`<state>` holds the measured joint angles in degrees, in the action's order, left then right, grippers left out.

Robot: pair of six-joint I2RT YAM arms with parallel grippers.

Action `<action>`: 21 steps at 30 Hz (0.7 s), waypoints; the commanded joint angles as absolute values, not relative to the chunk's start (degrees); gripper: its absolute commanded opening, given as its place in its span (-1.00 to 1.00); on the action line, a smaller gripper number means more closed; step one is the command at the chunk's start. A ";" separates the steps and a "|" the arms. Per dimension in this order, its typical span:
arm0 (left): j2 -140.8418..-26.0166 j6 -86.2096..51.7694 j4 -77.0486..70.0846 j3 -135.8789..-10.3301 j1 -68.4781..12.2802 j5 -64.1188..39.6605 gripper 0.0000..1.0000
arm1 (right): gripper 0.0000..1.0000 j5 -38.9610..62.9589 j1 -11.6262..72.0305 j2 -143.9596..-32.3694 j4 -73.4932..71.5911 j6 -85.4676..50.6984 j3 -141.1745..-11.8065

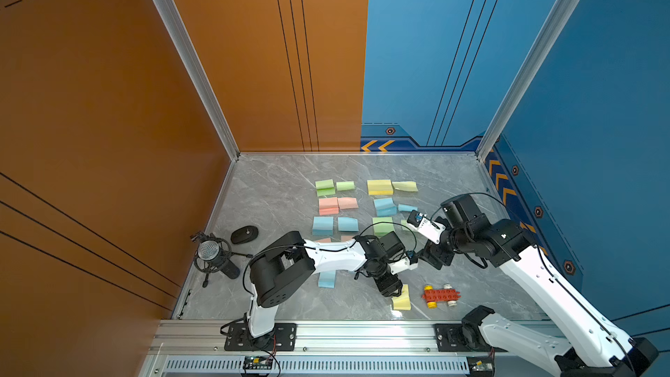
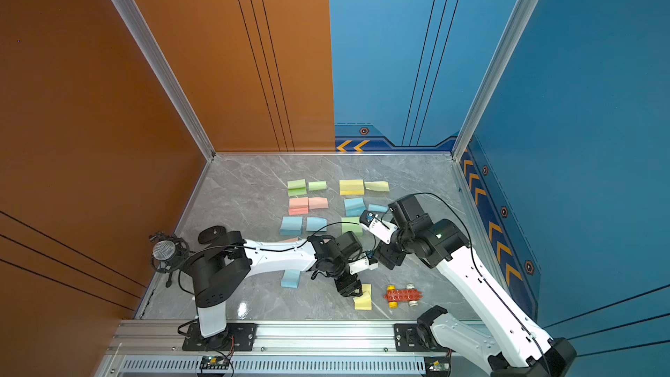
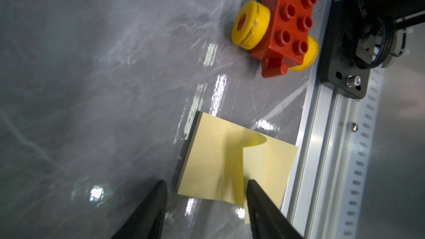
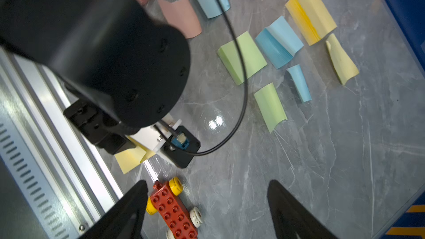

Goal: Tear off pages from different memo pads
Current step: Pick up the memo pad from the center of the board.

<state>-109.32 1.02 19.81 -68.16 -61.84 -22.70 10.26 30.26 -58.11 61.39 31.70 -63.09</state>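
Several memo pads lie in rows at the back of the table, among them a green pad [image 1: 324, 187], a pink pad [image 1: 328, 205] and a yellow pad [image 1: 379, 187]. Loose curled pages lie beside them, such as a green page [image 1: 345, 186] and a yellow page [image 1: 405, 186]. Near the front edge my left gripper [image 1: 394, 289] [image 3: 205, 189] is open over another yellow memo pad [image 1: 402, 304] [image 3: 207, 155]. That pad's top page [image 3: 234, 164] curls up, its edge beside one finger. My right gripper [image 1: 437, 262] [image 4: 207, 182] hangs open and empty above the table.
A red toy brick car [image 1: 440, 295] [image 3: 287, 19] [image 4: 173, 210] stands just right of the front yellow pad. A blue pad [image 1: 327, 279] lies under the left arm. A microphone [image 1: 212, 253] and a black computer mouse [image 1: 244, 234] sit at the left. The metal rail [image 1: 362, 335] borders the front.
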 commanded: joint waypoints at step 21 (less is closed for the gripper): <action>-111.45 0.73 21.31 -69.52 -62.14 -24.36 0.18 | 0.99 15.65 39.61 -52.91 69.93 47.68 -56.16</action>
<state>-109.73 1.02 19.79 -68.45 -61.91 -22.94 16.27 38.70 -53.15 68.42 49.10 -57.74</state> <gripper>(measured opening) 0.588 0.994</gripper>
